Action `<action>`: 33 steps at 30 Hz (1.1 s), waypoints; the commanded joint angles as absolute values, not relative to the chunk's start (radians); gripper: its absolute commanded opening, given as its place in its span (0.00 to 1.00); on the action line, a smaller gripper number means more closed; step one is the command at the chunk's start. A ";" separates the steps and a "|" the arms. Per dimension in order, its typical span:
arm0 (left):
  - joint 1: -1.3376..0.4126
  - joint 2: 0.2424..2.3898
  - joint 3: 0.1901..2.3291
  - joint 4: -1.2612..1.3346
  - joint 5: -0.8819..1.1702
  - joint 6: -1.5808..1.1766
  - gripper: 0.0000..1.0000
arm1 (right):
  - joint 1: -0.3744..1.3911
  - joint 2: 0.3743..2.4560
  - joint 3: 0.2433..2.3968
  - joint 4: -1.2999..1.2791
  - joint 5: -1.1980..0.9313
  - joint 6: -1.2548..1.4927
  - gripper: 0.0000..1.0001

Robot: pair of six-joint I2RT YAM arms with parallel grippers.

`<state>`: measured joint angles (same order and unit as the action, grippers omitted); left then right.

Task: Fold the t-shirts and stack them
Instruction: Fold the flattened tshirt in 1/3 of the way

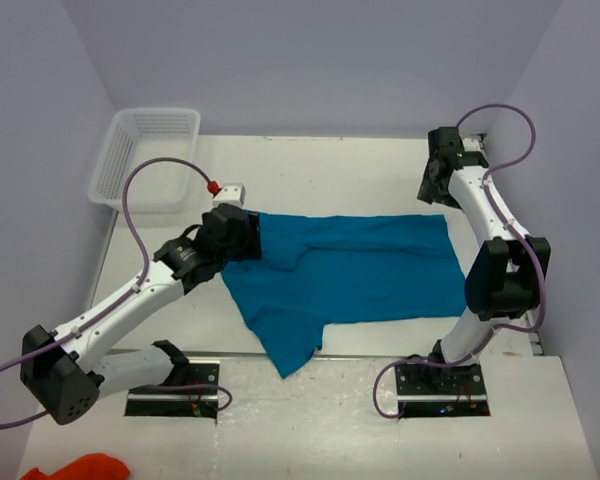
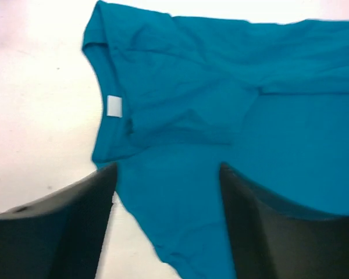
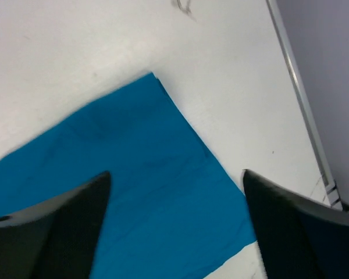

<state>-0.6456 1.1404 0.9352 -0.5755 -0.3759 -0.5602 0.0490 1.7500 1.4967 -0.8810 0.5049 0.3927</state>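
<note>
One teal-blue t-shirt [image 1: 360, 270] lies spread across the middle of the table, partly folded, with one sleeve trailing toward the near edge. My left gripper [image 1: 242, 235] is open and empty, just above the shirt's left, neck end. In the left wrist view [image 2: 167, 174] the shirt [image 2: 221, 116] and its pale neck label [image 2: 114, 106] lie below the spread fingers. My right gripper [image 1: 437, 185] is open and empty, raised over the shirt's far right corner. In the right wrist view [image 3: 175, 174] that hem corner [image 3: 154, 151] lies flat between the fingers.
A white mesh basket [image 1: 145, 155] stands at the far left corner. A small white block with a red knob [image 1: 227, 189] is part of the left arm. An orange cloth [image 1: 90, 467] lies at the near left. The table's right edge rail [image 3: 299, 93] runs close by.
</note>
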 commanded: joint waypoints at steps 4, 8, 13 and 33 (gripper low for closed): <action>-0.669 1.391 1.145 -0.561 -0.367 -0.537 0.00 | 0.072 1.744 1.580 -0.783 0.361 0.373 0.00; -0.634 1.589 1.265 -0.496 -0.235 -0.538 0.00 | 0.071 1.821 1.611 -0.773 0.276 0.367 0.00; -0.552 1.712 1.385 -0.521 -0.141 -0.532 0.00 | 0.069 1.907 1.661 -0.793 0.238 0.344 0.00; -0.449 1.993 1.554 -0.629 -0.115 -0.471 0.00 | 0.109 1.789 1.519 -0.767 0.207 0.365 0.00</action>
<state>-0.4500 2.0087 1.5509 -0.6216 -0.1299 -0.4995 0.0990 1.8862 1.4994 -0.7765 0.2077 0.3561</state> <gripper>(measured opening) 0.002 0.003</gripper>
